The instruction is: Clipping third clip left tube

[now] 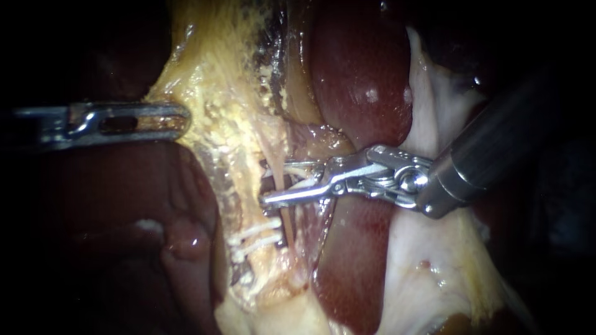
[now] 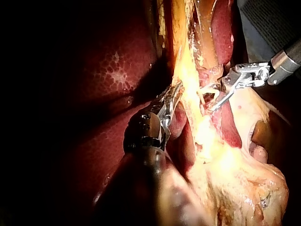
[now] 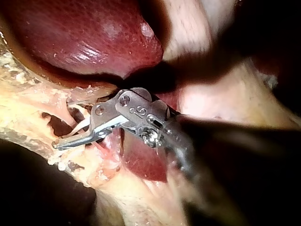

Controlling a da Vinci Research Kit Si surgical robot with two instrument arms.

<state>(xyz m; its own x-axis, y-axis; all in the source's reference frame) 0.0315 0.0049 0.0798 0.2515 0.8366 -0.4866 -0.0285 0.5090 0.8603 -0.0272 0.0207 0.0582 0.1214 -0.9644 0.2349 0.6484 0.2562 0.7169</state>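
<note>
A thin tan tube [image 1: 287, 224] runs down the yellow, stringy tissue [image 1: 217, 93] at the middle of the endoscope view. My right instrument [image 1: 274, 181] comes in from the right with its jaws open, one on each side of the tube, and a gap shows between them. Two pale clips [image 1: 254, 232] cross the tissue just below. My left instrument [image 1: 180, 121] is shut on the edge of the yellow tissue and holds it taut toward the left. The left wrist view shows the left instrument [image 2: 173, 95] on that band and the right instrument [image 2: 212, 101] beyond it. The right wrist view shows the right instrument [image 3: 66, 135] among the strands.
Dark red liver [image 1: 363, 80] bulges above the right instrument's jaws, and more of it [image 1: 347, 279] lies below them. Pale glistening tissue [image 1: 434, 260] lies under the right shaft. Another dark red lobe [image 1: 112, 198] lies below the left instrument.
</note>
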